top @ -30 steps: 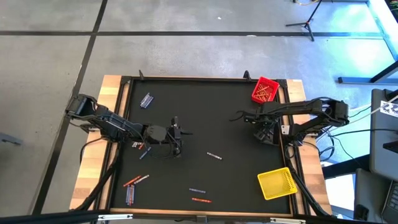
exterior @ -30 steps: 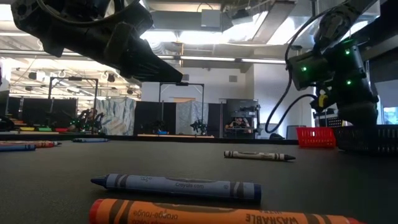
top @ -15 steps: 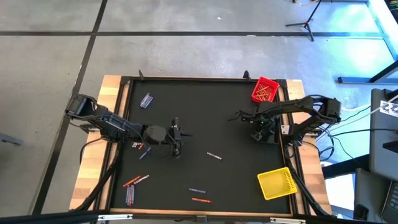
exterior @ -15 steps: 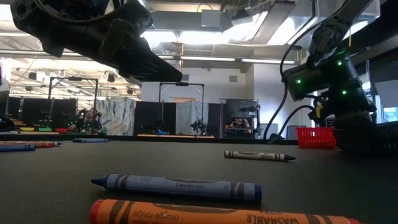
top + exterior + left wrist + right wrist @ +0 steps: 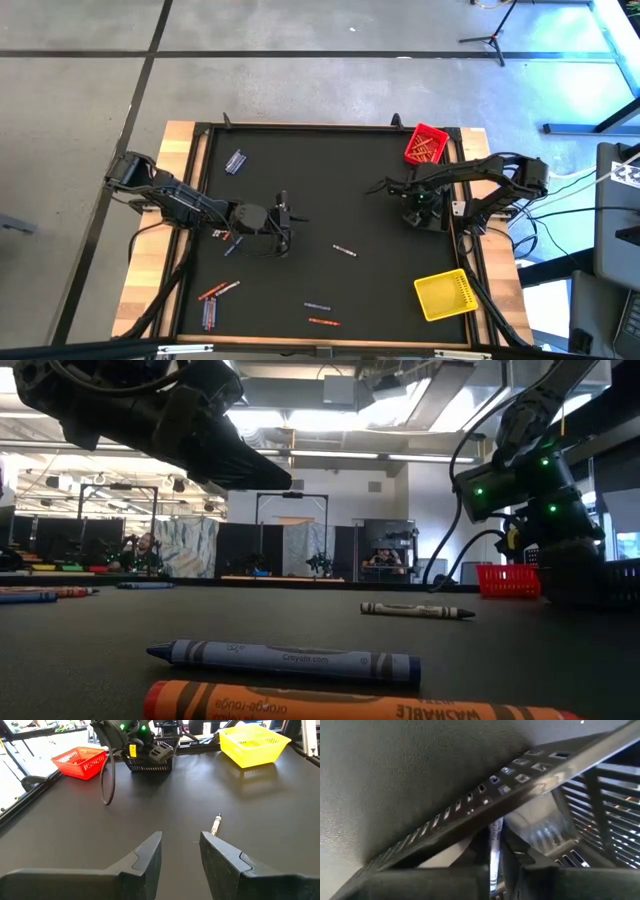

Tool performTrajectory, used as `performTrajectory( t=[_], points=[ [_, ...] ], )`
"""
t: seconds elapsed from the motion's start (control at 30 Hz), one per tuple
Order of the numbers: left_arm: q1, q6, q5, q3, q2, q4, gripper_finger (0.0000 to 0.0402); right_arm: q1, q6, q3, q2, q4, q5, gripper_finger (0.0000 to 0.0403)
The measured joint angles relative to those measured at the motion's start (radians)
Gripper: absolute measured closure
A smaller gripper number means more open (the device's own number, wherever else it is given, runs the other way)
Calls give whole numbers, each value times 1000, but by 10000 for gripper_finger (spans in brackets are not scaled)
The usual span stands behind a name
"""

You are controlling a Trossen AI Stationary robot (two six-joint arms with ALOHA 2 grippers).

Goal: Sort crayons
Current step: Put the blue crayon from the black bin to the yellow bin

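Note:
Crayons lie scattered on the black mat: a grey one (image 5: 345, 251), a blue one (image 5: 317, 306), an orange one (image 5: 323, 322) and more at the left (image 5: 218, 291). My right gripper (image 5: 418, 208) points steeply down at a black bin (image 5: 438, 220) and is shut on a thin pale grey crayon (image 5: 495, 840). My left gripper (image 5: 181, 847) hovers open over the mat's middle, with the grey crayon (image 5: 216, 825) lying ahead of it. In the low view the blue crayon (image 5: 285, 660), the orange one (image 5: 340, 705) and the grey one (image 5: 415, 610) lie flat. My right gripper pinches the pale grey crayon (image 5: 495, 851) between its two fingers (image 5: 472, 865). The fingers slant steeply down from above and the crayon runs along them. Its far end reaches the black bin's perforated wall (image 5: 470, 810). Whether it rests on anything I cannot tell.
A red bin (image 5: 425, 145) with orange crayons stands at the far right corner and a yellow bin (image 5: 445, 295) at the near right. A raised frame (image 5: 300, 127) borders the mat. Blue and grey crayons (image 5: 235, 162) lie at the far left.
My right gripper has gone down toward the black bin and a little toward the table's left, then held still.

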Motion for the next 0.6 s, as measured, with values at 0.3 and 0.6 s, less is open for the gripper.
performTrajectory(
  t=[0.3,0.6],
  points=[
    [-12,-4,-3,0,0,0,276,0,0,49,-62,-58,68,395],
    [-11,-6,-3,0,0,0,276,0,17,98,-160,-163,89,391]
  ],
)
